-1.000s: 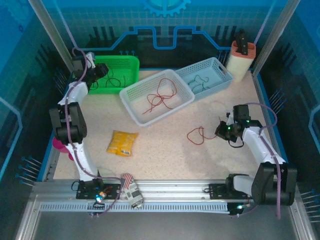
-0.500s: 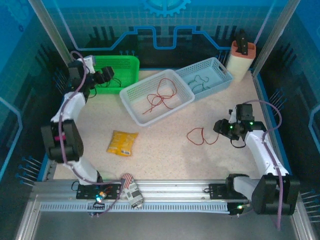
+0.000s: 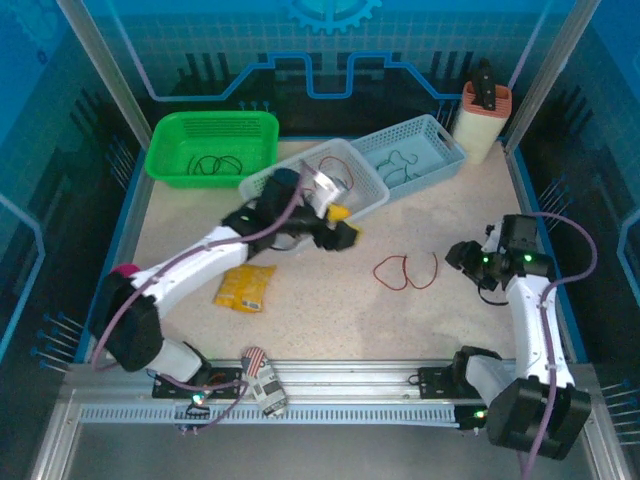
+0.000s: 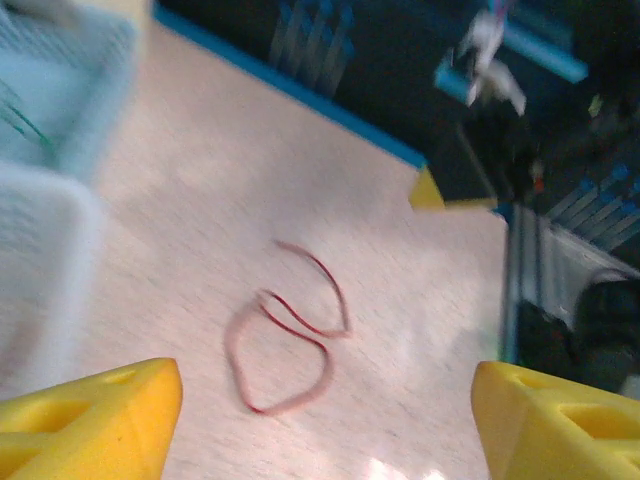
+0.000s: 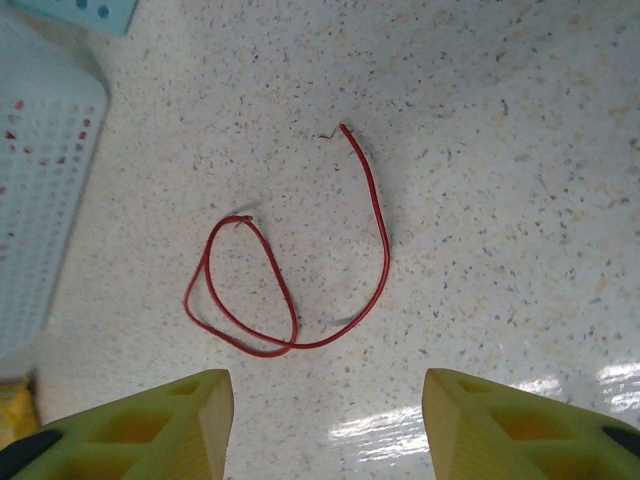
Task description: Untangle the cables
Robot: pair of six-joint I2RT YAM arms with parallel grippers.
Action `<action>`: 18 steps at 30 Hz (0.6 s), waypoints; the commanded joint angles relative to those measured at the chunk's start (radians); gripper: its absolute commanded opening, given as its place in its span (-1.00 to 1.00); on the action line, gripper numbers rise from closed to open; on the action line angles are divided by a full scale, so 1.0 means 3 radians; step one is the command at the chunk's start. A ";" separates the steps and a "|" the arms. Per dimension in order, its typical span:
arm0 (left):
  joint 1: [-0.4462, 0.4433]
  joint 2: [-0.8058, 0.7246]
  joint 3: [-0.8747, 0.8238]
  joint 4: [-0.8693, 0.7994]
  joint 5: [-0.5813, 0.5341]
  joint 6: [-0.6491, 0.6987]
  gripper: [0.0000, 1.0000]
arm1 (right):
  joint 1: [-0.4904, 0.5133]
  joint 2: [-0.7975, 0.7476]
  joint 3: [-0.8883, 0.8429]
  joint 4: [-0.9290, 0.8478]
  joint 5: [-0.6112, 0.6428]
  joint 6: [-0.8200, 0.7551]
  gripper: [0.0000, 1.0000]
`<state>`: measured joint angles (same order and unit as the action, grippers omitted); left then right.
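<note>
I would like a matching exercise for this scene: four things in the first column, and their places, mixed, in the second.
1 loose thin red wire
2 thin black wires
3 thin dark green wire
4 yellow snack packet

a pale blue plastic basket
b table, right half
c green plastic basket
d table, left half

Pairs: 1-b, 2-c, 3-a, 4-d

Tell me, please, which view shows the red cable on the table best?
The right wrist view: the red cable lies sharp, whole and close. The left wrist view blurs it; the top view shows it small.
</note>
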<state>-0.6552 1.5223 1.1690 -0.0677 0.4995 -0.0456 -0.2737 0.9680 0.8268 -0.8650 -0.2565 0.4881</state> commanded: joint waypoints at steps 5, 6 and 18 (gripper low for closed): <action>-0.0814 0.1000 0.0944 -0.1084 -0.0869 -0.1382 0.37 | -0.0471 -0.0138 0.0004 -0.0221 -0.0465 0.0117 0.06; -0.0863 0.1139 0.1130 -0.1231 -0.0909 -0.1565 0.36 | -0.0505 -0.0131 -0.0009 -0.0190 -0.0501 0.0121 0.05; -0.0892 0.1957 0.1823 -0.1347 -0.0966 -0.3044 0.05 | -0.0544 -0.0113 -0.0128 0.0002 -0.0689 0.0104 0.02</action>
<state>-0.9257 2.0682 1.6775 -0.4175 0.2504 -0.8536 -0.4206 0.9482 0.8009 -0.8734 -0.4301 0.5163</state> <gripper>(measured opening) 0.532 0.511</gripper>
